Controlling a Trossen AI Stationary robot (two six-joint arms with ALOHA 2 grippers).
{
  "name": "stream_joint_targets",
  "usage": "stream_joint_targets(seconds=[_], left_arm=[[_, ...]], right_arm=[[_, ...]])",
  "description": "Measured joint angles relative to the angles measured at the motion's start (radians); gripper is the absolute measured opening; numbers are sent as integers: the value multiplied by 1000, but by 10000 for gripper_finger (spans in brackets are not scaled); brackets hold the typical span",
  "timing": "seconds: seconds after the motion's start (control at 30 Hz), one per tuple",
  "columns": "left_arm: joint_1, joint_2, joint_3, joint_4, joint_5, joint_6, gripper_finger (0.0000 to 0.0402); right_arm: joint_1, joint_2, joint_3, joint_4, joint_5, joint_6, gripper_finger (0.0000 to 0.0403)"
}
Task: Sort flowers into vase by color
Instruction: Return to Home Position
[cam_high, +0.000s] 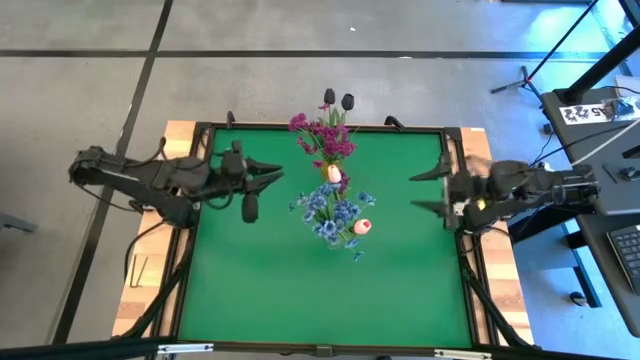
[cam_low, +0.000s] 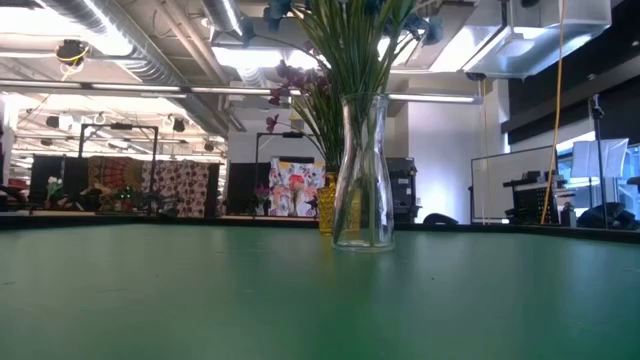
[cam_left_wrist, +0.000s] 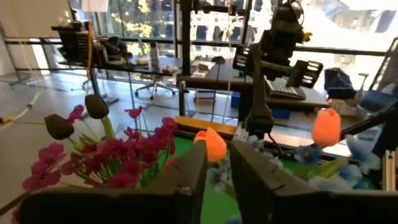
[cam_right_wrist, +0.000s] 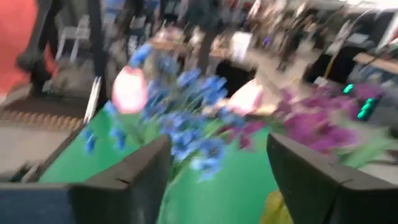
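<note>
Two bunches of flowers stand near the table's middle. The blue sprays (cam_high: 335, 212) with pale pink tulip buds (cam_high: 362, 226) stand by their green stems in a clear glass vase (cam_low: 360, 200). Behind it, magenta sprays (cam_high: 325, 138) with near-black tulip buds (cam_high: 338, 98) stand in a yellow vase (cam_low: 326, 205). My left gripper (cam_high: 272, 174) hovers left of the vases, open by a narrow gap (cam_left_wrist: 217, 177), holding nothing. My right gripper (cam_high: 427, 190) hovers to their right, wide open (cam_right_wrist: 217, 180) and empty. Neither gripper shows in the low view.
Green table mat (cam_high: 300, 290) lies bare toward the near edge, inside a black frame on a wooden border (cam_high: 140, 290). A desk with a keyboard (cam_high: 625, 250) and a tripod (cam_high: 525, 80) stand beyond the table's right side.
</note>
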Motion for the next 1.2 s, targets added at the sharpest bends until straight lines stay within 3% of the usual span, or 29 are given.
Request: stream_joint_targets(seconds=[0.2,0.37,0.5,0.63,0.83,1.2], left_arm=[[160,-2,-30,25,187,15,9],[211,-61,-92,30,217,4,4],[213,-137,-162,78,221,6,2],[205,-220,-284,220,259,14,1],[205,-276,-467,377,265,-10,1],[205,-388,-604,335,294,-64,0]], right_arm=[[-130,-203,-113,39,-58,5,178],[-191,-360,-172,10,-152,35,76],[-207,-481,-188,3,-140,24,9],[-205,-580,-225,4,-128,23,18],[-205,-560,-344,81,-135,53,5],[-205,-565,-608,285,-164,120,2]])
